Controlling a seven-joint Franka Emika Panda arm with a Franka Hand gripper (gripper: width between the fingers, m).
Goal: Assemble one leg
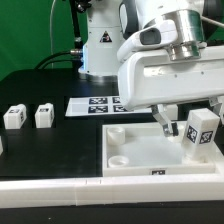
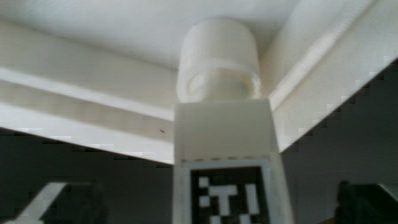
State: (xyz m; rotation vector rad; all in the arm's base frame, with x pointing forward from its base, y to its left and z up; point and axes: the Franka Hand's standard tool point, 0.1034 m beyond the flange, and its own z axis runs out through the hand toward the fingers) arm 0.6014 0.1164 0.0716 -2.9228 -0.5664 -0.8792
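Note:
A leg (image 1: 201, 131), a white block with a black-and-white tag, sits slightly tilted on the right part of the large white panel (image 1: 135, 143). My gripper (image 1: 190, 122) is above it with one finger on each side. In the wrist view the leg (image 2: 226, 150) fills the middle, with its round peg end (image 2: 222, 60) set in a corner socket of the panel. The dark fingertips (image 2: 50, 206) stand apart from the leg, with a gap on both sides. The gripper is open and holds nothing. Two more legs (image 1: 14, 117) (image 1: 43, 116) stand at the exterior view's left.
The marker board (image 1: 92, 104) lies behind the panel, below the robot base. A round corner socket (image 1: 118, 132) shows at the panel's near left corner. A long white rail (image 1: 60, 188) runs along the table's front edge.

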